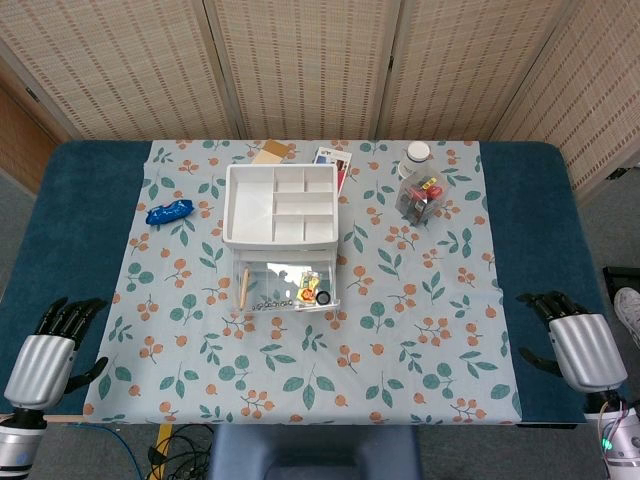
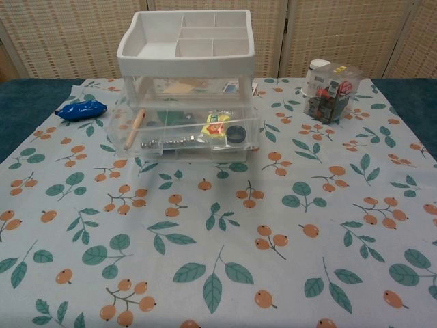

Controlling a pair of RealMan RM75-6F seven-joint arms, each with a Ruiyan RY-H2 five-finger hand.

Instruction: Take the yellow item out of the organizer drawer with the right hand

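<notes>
A white organizer (image 1: 279, 205) (image 2: 184, 42) stands at the back middle of the table, its clear drawer (image 1: 285, 284) (image 2: 184, 133) pulled out toward me. Inside the drawer lies the yellow item (image 1: 307, 287) (image 2: 214, 128), next to a black ring, a wooden stick and a bead chain. My right hand (image 1: 578, 343) rests open at the table's right front edge, far from the drawer. At the left front edge my left hand (image 1: 50, 352) rests open too. Neither hand appears in the chest view.
A blue packet (image 1: 170, 212) (image 2: 81, 109) lies left of the organizer. A clear box of small parts (image 1: 421, 195) (image 2: 330, 93) and a white-capped jar (image 1: 415, 155) stand at the back right. Cards (image 1: 332, 160) lie behind the organizer. A floral cloth (image 1: 400, 330) covers the table.
</notes>
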